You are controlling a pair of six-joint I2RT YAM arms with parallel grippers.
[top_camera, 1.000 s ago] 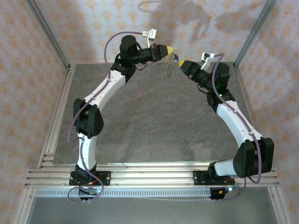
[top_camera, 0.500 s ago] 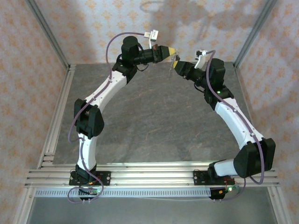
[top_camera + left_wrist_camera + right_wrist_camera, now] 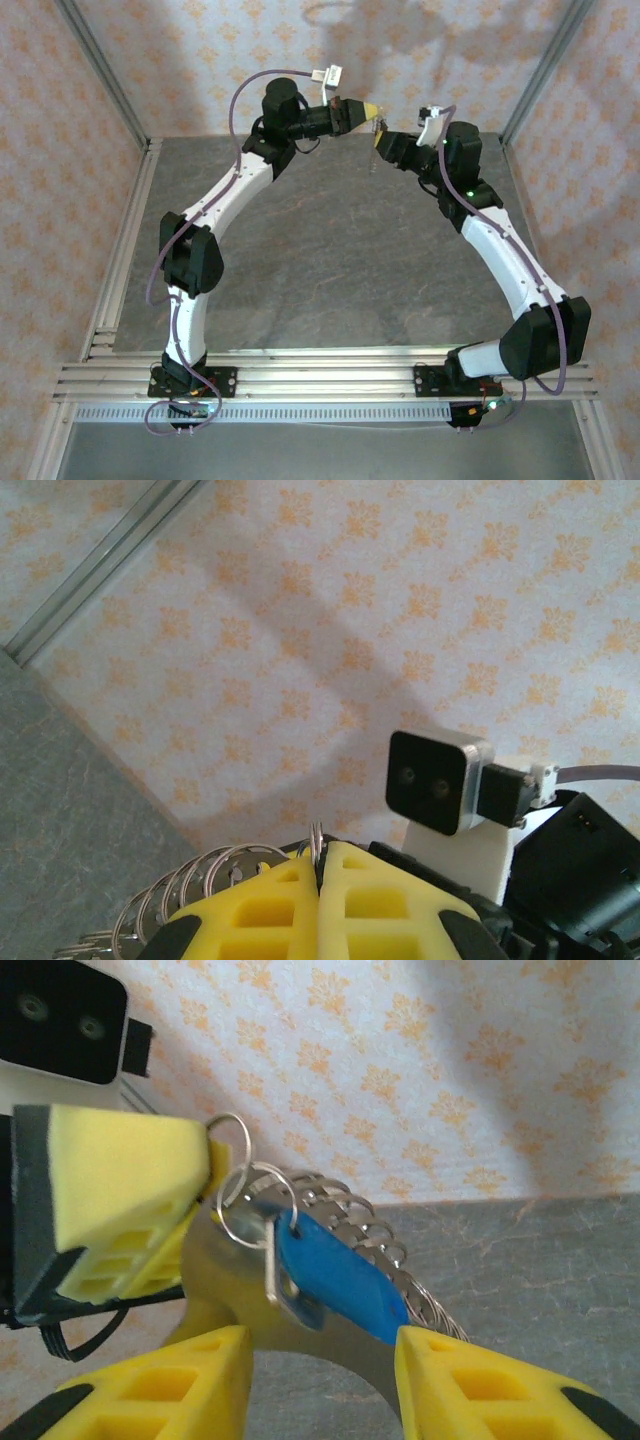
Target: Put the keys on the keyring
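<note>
**Overhead, both arms meet above the table's far end, keyring pinched by the left**

Grey stone-look table (image 3: 330,260), mostly bare, with a wallpapered wall (image 3: 200,60) of orange motifs behind and on both sides.

Left arm (image 3: 230,185) and right arm (image 3: 500,250) both reach up and inward. Their tips sit close together, raised off the surface near the back wall.

Left gripper (image 3: 320,865): yellow fingers pressed flat together, no gap between them. They pinch a small ring (image 3: 317,838) of thin wire that pokes up from the seam.

Right gripper (image 3: 322,1348): jaws spread, with a clear gap between the two yellow fingers. It points at the left gripper from just beside it. The right wrist's black camera block (image 3: 438,780) faces the left wrist view.

Keyring (image 3: 212,1270): pale grey-tan loop hanging below the left fingers. Its band curves down into the gap between the right fingers. Cannot tell whether it touches them. A row of wire rings (image 3: 350,1210) runs along its upper edge.

Key (image 3: 335,1280): bright blue head, short metal shaft alongside, tilted. It lies against the loop just above the right gripper's gap. The top of the head meets a wire ring at the end of the row. Cannot tell if it is threaded through.
</note>
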